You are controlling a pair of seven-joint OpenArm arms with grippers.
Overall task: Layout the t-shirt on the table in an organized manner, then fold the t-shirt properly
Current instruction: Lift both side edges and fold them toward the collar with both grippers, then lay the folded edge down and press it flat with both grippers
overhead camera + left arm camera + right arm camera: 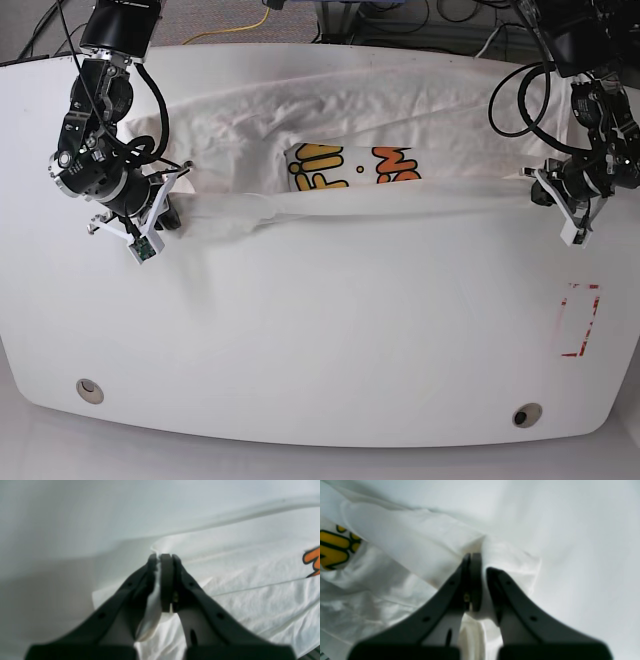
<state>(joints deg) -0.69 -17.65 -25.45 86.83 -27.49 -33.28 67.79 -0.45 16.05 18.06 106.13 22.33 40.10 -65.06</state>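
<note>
White cotton pretty much everywhere here: the t-shirt (340, 140) is spread across the far half of the bench (330, 340), and from the base view we can see its long axis running side to side, stretched between the two arms, with the near edge pulled up into a taut fold that hides the lower part of the print. The yellow and orange letters (350, 166) peek out above that fold near the middle, reading left to right in that view. We only get the red tape rectangle (579, 320) and the two grommet holes (90, 389) from up there; the wrist cams are just cloth and bench. What the wrist views add is the grip itself: the left end effector (162, 556) is clamped tight on a bunched corner of fabric, with cloth squeezed between the pads, and a bit of orange print shows at the frame's right edge. The right end effector (480, 562) is likewise pinched on a fold of the shirt, fabric wrapped between the fingers, with yellow lettering off at the left edge.
</note>
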